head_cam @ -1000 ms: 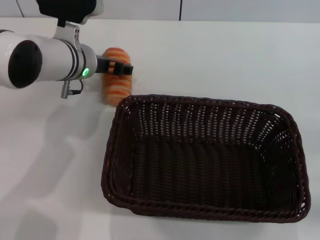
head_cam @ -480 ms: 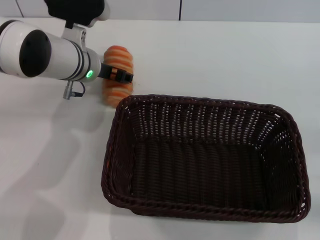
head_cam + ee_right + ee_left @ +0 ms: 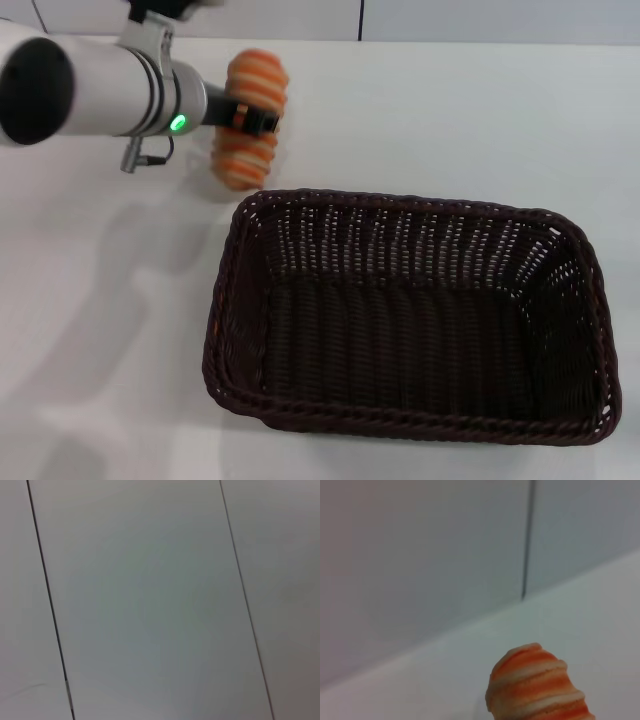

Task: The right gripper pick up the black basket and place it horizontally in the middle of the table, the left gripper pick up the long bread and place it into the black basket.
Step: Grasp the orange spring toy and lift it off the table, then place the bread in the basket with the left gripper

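1. We see the table (image 3: 450,120), plain white, bearing no writing.
2. The black basket (image 3: 410,320), dark open-weave wicker, sits mid-table.
3. The left gripper (image 3: 252,117) clamps the long bread (image 3: 250,118), orange-and-cream striped, beyond the basket's rim.

A white desk (image 3: 450,120) fills the scene. The black basket (image 3: 410,315) rests directly on it, near and right of centre.
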Controlling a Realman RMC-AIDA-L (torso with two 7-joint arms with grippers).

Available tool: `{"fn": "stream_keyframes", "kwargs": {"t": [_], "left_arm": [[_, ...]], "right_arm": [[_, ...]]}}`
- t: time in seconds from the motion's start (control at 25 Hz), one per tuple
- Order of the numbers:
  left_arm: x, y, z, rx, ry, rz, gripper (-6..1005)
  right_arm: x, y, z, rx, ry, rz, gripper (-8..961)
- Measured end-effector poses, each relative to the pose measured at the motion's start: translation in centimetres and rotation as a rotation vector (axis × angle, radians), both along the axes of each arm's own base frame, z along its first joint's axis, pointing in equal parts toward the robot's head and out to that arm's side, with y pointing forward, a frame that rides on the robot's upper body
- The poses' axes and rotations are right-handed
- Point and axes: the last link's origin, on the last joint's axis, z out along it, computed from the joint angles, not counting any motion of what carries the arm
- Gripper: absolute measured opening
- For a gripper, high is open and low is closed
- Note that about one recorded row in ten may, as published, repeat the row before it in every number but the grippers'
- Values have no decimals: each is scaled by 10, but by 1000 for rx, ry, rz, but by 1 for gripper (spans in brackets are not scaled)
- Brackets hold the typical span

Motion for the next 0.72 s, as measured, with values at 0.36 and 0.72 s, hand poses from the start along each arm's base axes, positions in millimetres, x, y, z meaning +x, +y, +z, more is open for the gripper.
{"fn": "stream_keyframes", "kwargs": {"t": [0.36, 0.72], "left_arm": [[71, -56, 50, -41, -48, -226, 560], [75, -125, 25, -403, -54, -240, 496]], "right_arm": [[-1, 1, -1, -5, -1, 5, 807], [-4, 6, 0, 2, 0, 17, 809]]}}
